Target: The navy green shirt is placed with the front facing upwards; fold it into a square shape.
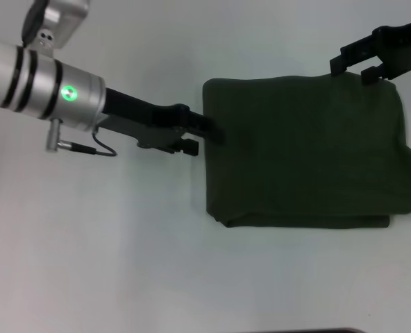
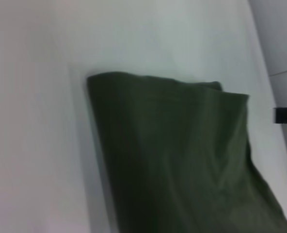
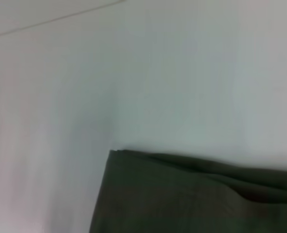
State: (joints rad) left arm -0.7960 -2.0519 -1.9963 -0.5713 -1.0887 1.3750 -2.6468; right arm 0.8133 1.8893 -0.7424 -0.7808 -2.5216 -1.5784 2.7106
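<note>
Left claw [image 1: 216,132] touches the folded navy green shirt [image 1: 306,149] at its left edge on the white bench [image 1: 122,257]; right claw [image 1: 358,66] at its far corner; whether either grips, I cannot tell.

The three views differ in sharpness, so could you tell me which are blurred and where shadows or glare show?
Head view: mostly sharp, the shirt edges crisp, a soft shadow under its near edge, a green light glowing on the left arm; left gripper at the shirt's edge, right gripper at its far corner. Left wrist view: soft, cloth folds smeared. Right wrist view: blurriest, table evenly lit, no harsh glare.
</note>
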